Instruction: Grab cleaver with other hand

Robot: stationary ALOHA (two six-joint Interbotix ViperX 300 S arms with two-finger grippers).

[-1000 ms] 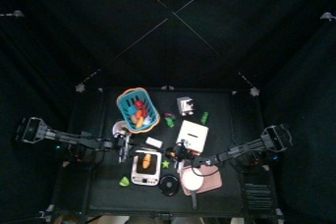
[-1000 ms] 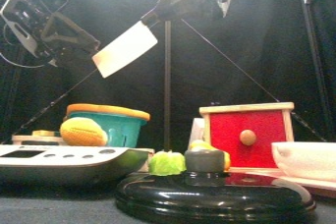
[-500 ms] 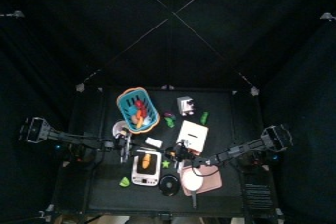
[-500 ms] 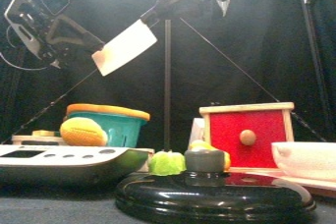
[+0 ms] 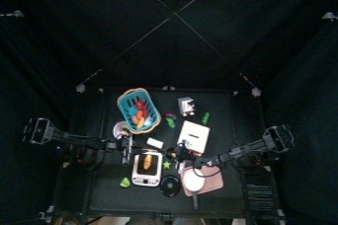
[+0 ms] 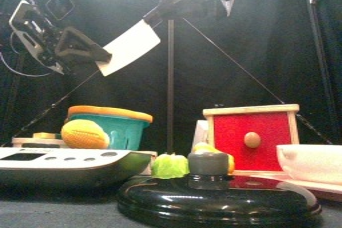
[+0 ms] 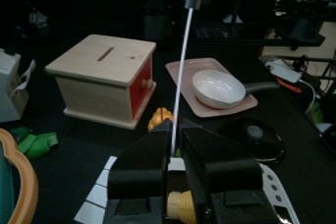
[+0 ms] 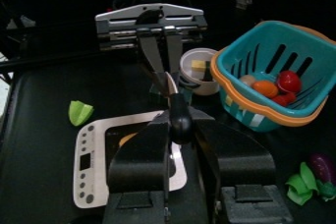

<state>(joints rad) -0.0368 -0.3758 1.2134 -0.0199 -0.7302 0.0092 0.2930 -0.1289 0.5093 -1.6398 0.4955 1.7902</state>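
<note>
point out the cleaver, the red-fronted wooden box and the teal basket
cleaver point(image 6: 131, 49), front view, middle of the pale flat blade held up in the air
red-fronted wooden box point(image 6: 253, 140), front view, its red face
teal basket point(image 8: 269, 71), right wrist view, its near side wall

Both arms meet over the table point(image 5: 106, 106) near the white device point(image 5: 146, 171), beside a teal basket point(image 5: 137, 109).

Small black table point(image 5: 99, 185) crowded across its middle and front — teal basket point(image 6: 110, 127) with an orange rim at the left, white device point(image 6: 67, 162) with a dark middle ahead of it. Wooden box point(image 6: 251, 132) with a red face at the right, white pan point(image 6: 310, 160) beside it, round black lid point(image 6: 218, 196) at the front edge — small green pieces point(image 6: 170, 166) between.
</note>
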